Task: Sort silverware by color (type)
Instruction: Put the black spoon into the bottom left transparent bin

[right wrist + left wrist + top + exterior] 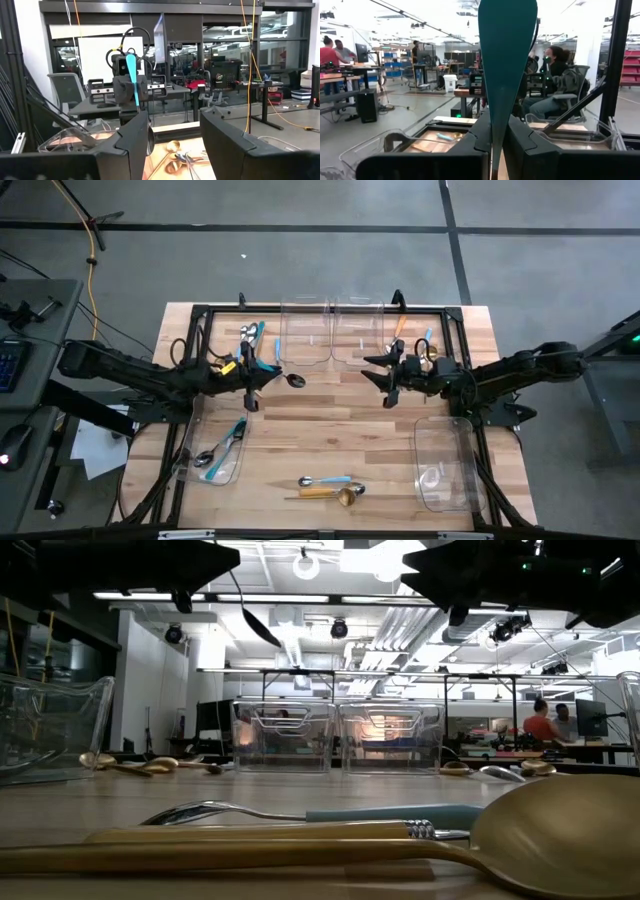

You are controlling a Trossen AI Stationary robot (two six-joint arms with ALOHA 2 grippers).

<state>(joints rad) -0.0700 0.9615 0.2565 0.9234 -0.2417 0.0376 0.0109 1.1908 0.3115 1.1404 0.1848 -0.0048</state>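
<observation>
My left gripper (262, 378) hovers above the table's middle left, shut on a spoon (296, 381) with a teal-blue handle and a dark head. My right gripper (386, 382) hangs open opposite it, over the middle right, touching nothing. More silverware lies flat on the wood at the far left (250, 333) and the far right (424, 346). A light-blue-handled spoon (326, 481) and a gold spoon (332, 494) lie near the near edge. Blue-handled spoons (222, 448) lie inside the near left bin. My left gripper (496, 150) pinches the spoon's teal handle (496, 127) between its two fingers, which come level from the table's left and lie across it. The spoon is lifted clear and stands nearly upright: the handle's broad free end (507, 45) rises above the fingers, and the dark head (262, 630) hangs below.
Two clear bins (306, 332) (358, 332) stand side by side at the far middle. A clear bin (232, 472) sits near left and another (446, 465) near right. A black frame (205, 312) edges the table. Bare wood lies between the grippers and the near spoons. People sit in the room behind.
</observation>
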